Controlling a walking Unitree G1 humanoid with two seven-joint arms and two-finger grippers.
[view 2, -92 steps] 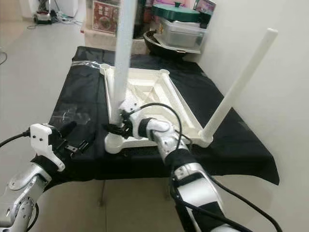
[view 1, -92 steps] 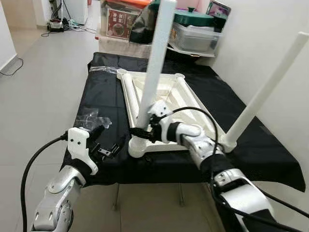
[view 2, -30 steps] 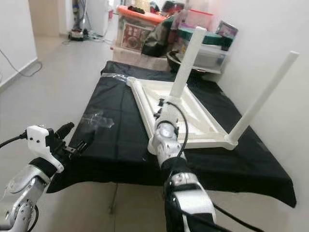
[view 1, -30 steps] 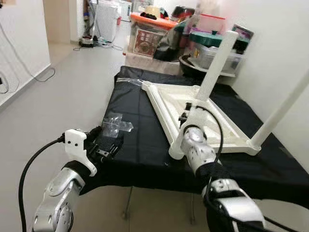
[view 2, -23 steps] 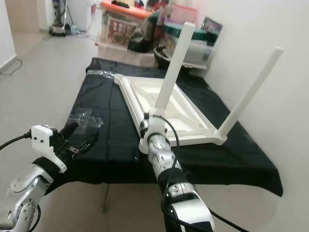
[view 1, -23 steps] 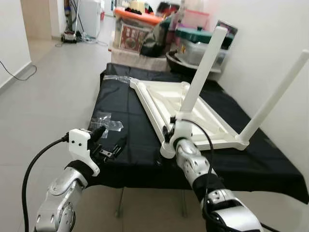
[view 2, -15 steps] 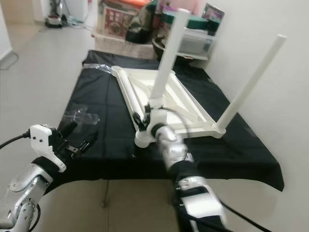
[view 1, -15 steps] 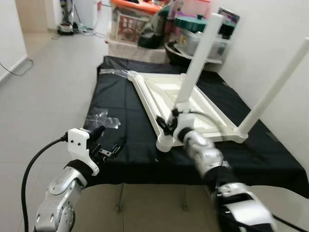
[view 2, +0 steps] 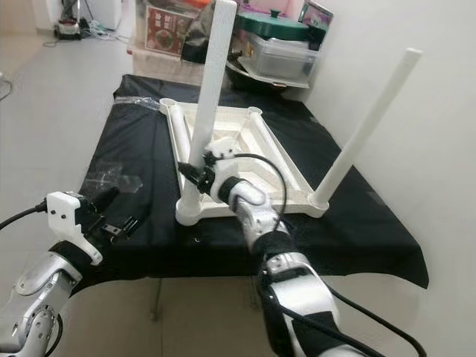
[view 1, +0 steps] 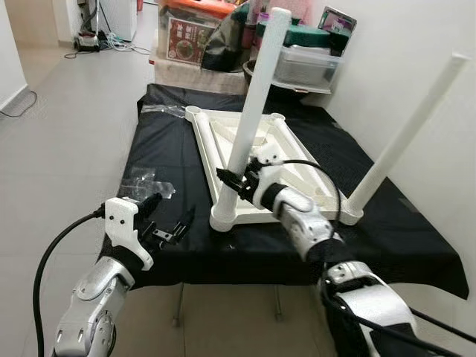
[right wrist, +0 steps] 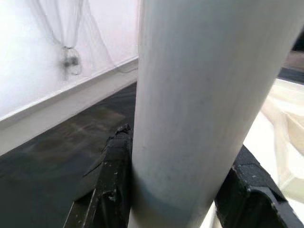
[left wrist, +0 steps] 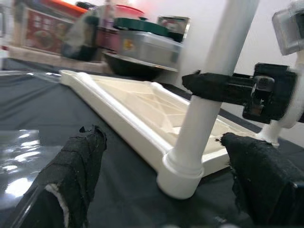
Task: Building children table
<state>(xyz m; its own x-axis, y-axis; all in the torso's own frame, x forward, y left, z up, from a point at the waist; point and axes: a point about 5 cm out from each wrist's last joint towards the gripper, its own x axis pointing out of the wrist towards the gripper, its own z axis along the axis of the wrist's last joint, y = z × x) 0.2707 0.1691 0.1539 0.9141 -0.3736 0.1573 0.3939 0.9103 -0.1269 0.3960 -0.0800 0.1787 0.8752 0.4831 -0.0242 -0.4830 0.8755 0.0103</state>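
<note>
We see the children table [view 1: 256, 160] inverted on the tabletop [view 1: 160, 145], one leg [view 1: 253, 104] at its near-left corner, another leg [view 1: 405, 141] at its near-right. A plastic bag [view 1: 145, 182] lies left of it; storage boxes [view 1: 301, 63] stand behind.

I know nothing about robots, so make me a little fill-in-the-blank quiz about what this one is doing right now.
The white tabletop lies upside down on a ____ cloth.
The right tool is shut on the near table leg, which stands ____.
____ legs are fitted in the tabletop's corners.
The left tool hovers ____, holding nothing.

Missing words: black; upright; two; open
</note>
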